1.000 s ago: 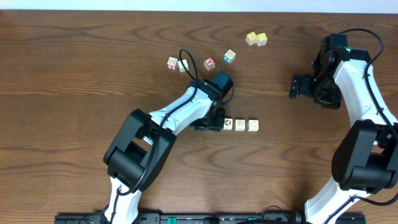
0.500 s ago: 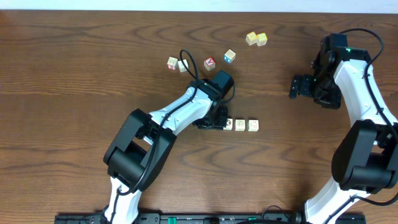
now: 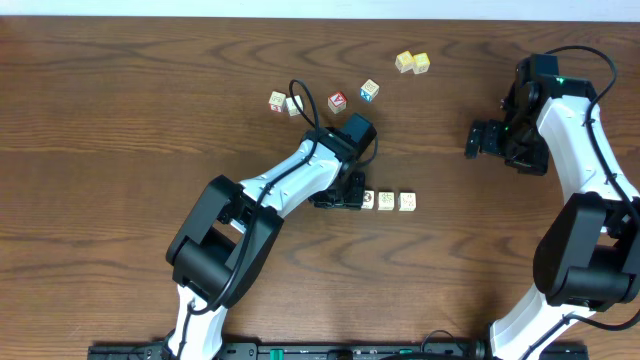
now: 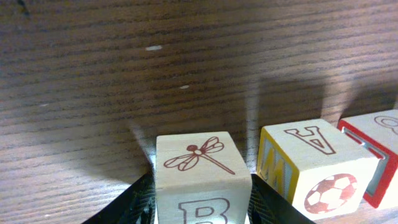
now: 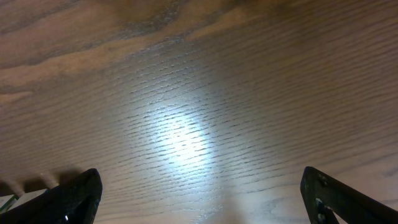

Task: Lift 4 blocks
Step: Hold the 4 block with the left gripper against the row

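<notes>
The left hand (image 4: 200,202) has a finger on each side of the end block (image 4: 198,163), gripping or not I cannot tell, with the other blocks (image 3: 386,201) lined up beside it, maybe to lift together.

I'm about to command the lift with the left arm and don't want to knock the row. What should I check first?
1. Dragonfly block between the left fingers: ok.
2. Fingers firmly closed on it: cannot tell; the contact sits at the picture's edge.
3. One finger is in the narrow gap beside the A block; clear of that block: cannot tell.
4. Row of blocks straight and flat on the table: ok.
5. Right fingers wide apart, nothing between them, away from the row: ok.
</notes>
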{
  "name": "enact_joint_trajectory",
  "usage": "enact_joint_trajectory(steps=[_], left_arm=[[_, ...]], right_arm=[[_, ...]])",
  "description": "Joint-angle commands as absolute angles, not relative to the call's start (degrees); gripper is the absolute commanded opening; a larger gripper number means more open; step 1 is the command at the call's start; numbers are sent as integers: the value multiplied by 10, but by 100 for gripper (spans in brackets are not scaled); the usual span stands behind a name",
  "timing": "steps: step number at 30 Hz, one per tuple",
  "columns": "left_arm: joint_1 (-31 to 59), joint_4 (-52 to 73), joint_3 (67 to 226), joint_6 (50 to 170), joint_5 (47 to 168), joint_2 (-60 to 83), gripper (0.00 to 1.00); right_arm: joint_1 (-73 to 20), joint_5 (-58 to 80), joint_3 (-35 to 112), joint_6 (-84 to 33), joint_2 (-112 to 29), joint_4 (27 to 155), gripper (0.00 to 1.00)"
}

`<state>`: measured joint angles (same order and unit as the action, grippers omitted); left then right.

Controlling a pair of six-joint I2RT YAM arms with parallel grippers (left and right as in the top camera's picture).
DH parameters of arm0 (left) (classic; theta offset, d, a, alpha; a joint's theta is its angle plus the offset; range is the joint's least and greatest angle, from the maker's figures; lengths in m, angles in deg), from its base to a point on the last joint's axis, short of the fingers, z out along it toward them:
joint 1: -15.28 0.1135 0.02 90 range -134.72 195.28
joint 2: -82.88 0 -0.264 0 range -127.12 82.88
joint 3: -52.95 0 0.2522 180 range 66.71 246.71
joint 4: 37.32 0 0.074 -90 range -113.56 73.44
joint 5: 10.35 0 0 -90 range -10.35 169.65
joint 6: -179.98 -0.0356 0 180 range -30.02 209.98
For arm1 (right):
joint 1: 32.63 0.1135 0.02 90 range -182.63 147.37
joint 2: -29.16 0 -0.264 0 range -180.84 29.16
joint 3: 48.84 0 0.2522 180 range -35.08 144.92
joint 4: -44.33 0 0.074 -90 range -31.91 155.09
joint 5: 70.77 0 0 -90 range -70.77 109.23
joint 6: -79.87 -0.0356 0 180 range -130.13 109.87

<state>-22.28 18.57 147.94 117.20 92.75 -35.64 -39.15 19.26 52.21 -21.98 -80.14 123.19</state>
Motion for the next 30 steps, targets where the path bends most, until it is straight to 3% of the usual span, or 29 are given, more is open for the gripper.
enact_joint_trajectory(steps=[1, 30], left_arm=[[-222, 189, 1470, 1175, 916, -349, 48], [-220, 199, 1471, 1175, 916, -335, 47]], right_arm=[[-393, 198, 529, -214, -801, 1232, 99], [-393, 198, 529, -214, -801, 1232, 99]])
